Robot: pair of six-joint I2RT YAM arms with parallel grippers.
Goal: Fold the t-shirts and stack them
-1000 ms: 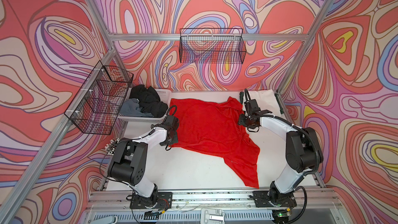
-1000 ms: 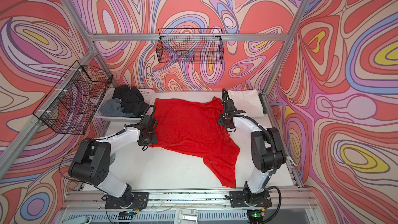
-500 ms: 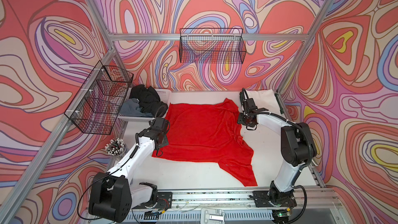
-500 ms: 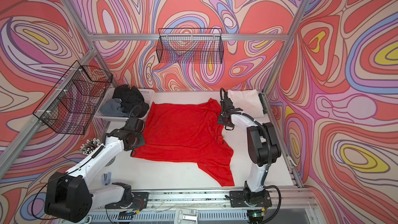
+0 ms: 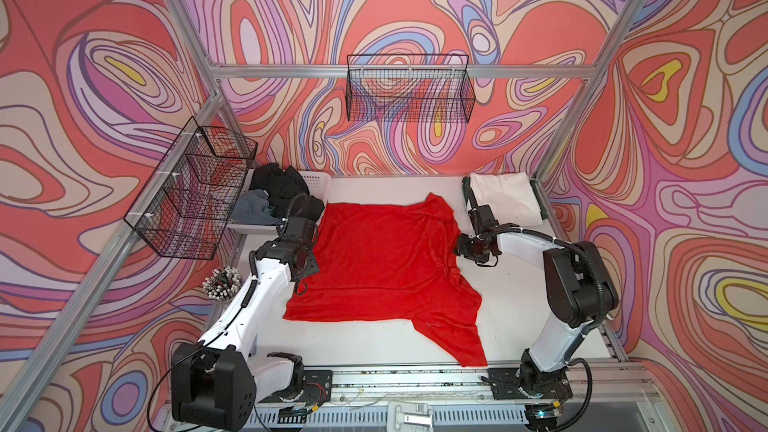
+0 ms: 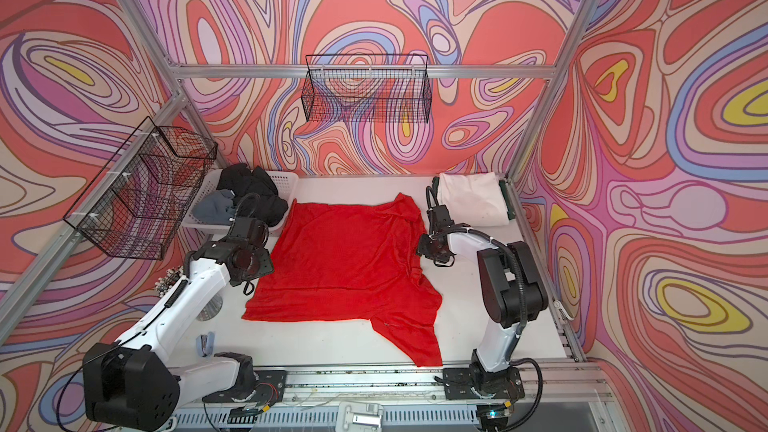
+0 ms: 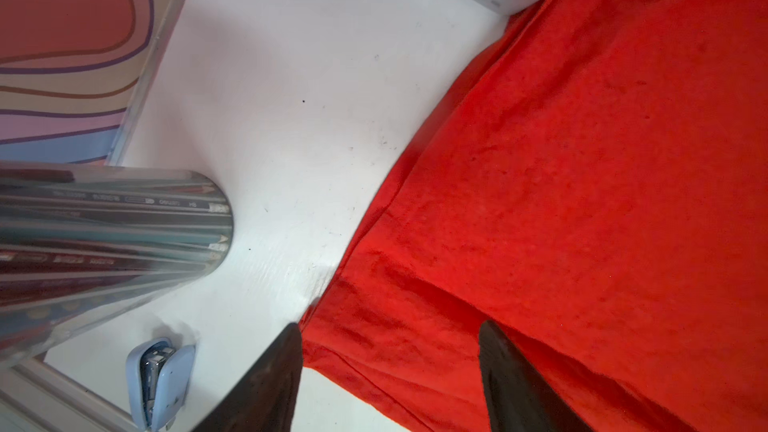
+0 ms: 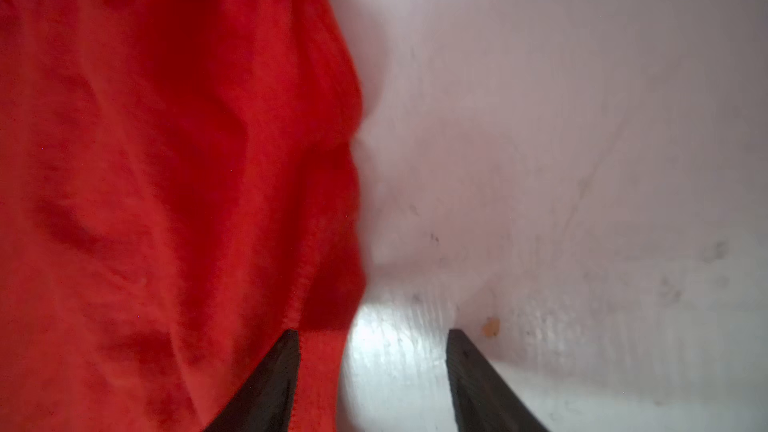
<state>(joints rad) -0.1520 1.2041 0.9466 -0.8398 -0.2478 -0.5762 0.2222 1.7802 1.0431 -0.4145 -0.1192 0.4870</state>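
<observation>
One red shirt point(image 5: 382, 263), one white shirt point(image 5: 505, 197), two wire baskets point(image 5: 409, 93), one stapler point(image 6: 205, 344).

We find the table point(image 5: 361, 347) bare along its near edge, in front of the red t-shirt point(image 5: 382, 263), and in a strip down the shirt's right side. The left side is tighter: a cup of pencils point(image 5: 222, 282) and a stapler point(image 6: 206, 344) stand near the shirt's left edge, apart from it. At far left, the white plastic basket point(image 5: 318, 182) sits right against the shirt's corner. A folded white t-shirt point(image 5: 505, 197) takes the far right corner. One wire basket point(image 5: 191, 193) hangs on the left frame beside the plastic basket; a second wire basket point(image 5: 409, 93) hangs high on the back wall.
</observation>
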